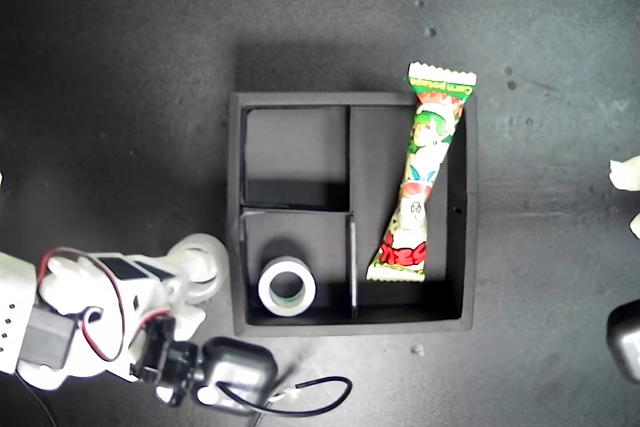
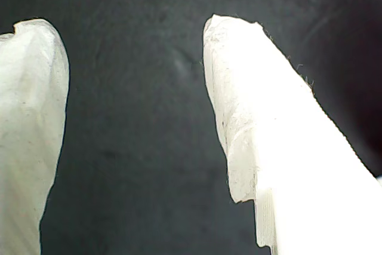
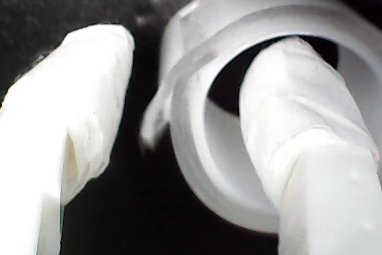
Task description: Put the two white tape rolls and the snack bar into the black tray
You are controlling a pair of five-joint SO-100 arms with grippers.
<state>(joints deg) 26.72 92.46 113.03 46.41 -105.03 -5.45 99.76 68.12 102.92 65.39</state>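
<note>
The black tray (image 1: 235,209) sits mid-table in the exterior view. The snack bar (image 1: 420,179) lies slanted in the tray's large compartment on the exterior view's right, its far crimped end resting over the far wall. One white tape roll (image 1: 287,285) lies flat in the near small compartment. The other white tape roll (image 1: 205,252) (image 3: 197,165) rests on the table just outside the tray's wall on the exterior view's left. My second gripper (image 1: 190,277) (image 3: 197,52) is open astride that roll's wall, one finger (image 3: 298,111) inside the ring and one outside. My first gripper (image 2: 134,34) (image 1: 632,199) is open over bare table.
The second arm's white body, red and black wires and dark camera housing (image 1: 235,372) fill the exterior view's lower left, with a black cable loop (image 1: 315,392) beside them. A dark part (image 1: 627,339) shows at that view's right edge. The tray's far small compartment (image 1: 295,157) holds nothing.
</note>
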